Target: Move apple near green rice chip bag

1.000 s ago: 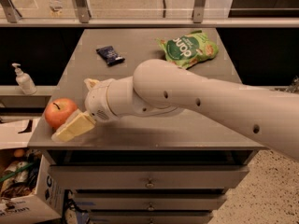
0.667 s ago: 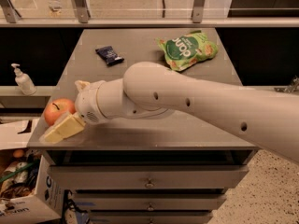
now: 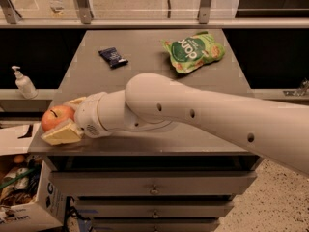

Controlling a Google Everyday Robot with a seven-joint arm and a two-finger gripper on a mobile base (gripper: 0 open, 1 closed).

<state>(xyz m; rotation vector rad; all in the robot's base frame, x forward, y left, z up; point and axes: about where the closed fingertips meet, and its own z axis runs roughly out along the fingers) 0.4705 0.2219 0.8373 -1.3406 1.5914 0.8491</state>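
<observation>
Apple (image 3: 56,115) at near-left corner of counter (image 3: 120,143), straddled by end effector (image 3: 59,122); clamped or loose, cannot tell. Risk: weak hold, roll off edge. Farther back, well apart: green rice chip bag (image 3: 194,51).

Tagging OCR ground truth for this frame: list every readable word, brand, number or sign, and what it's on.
"dang" probably, white, rotated: logo on green rice chip bag.
Dark blue packet: print too small.
Cardboard box: dark letters, cut off, unreadable.
Gripper, around apple at table's front-left corner: no text.
</observation>
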